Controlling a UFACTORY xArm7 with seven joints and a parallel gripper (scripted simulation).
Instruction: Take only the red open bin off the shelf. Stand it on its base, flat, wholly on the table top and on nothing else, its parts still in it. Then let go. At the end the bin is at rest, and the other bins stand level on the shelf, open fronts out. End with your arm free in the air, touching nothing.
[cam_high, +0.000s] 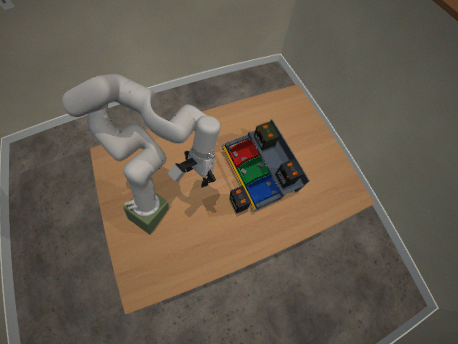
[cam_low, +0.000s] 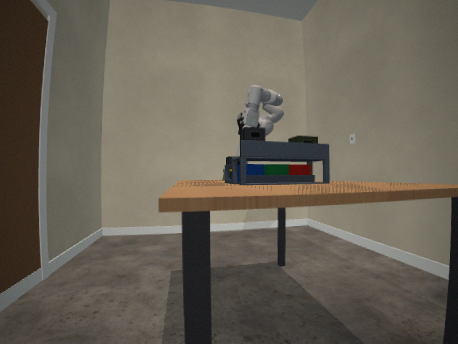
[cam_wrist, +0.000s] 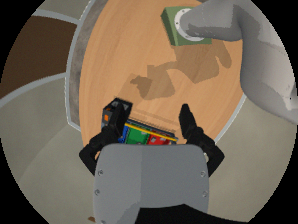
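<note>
The table top (cam_high: 200, 260) (cam_low: 300, 192) (cam_wrist: 115, 55) carries the arm (cam_high: 172, 125) (cam_low: 272, 110) (cam_wrist: 265, 55) and, opposite its base, the grey shelf (cam_high: 277, 157) (cam_low: 285, 150) (cam_wrist: 156, 128). On the shelf, the red open bin (cam_high: 244, 150) (cam_low: 300, 169) (cam_wrist: 156, 140) occupies the end of the row, beside the green bin (cam_high: 253, 171) (cam_low: 276, 169) (cam_wrist: 136, 136), with the blue bin (cam_high: 262, 190) (cam_low: 255, 169) (cam_wrist: 123, 134) beyond. The gripper (cam_high: 196, 174) (cam_low: 240, 122) (cam_wrist: 152, 110) is spread wide, holds nothing, and is apart from the bins. The step in hand is judged to be the approach: the fingers should come level with the red bin's front, keep to its own width and avoid the green neighbour. The dark crate (cam_high: 240, 199) (cam_low: 231, 161) (cam_wrist: 106, 116) by the blue end calls for clearance as the hand turns. The grip is best made on a wall of the red bin, firmly but without tilt, since the small parts (cam_high: 236, 154) in it could slide out of the open front. The yellow front strip (cam_high: 240, 177) (cam_wrist: 155, 133) appears to act as a lip, though the distant view leaves its height uncertain; a slight lift before drawing out is prudent.
</note>
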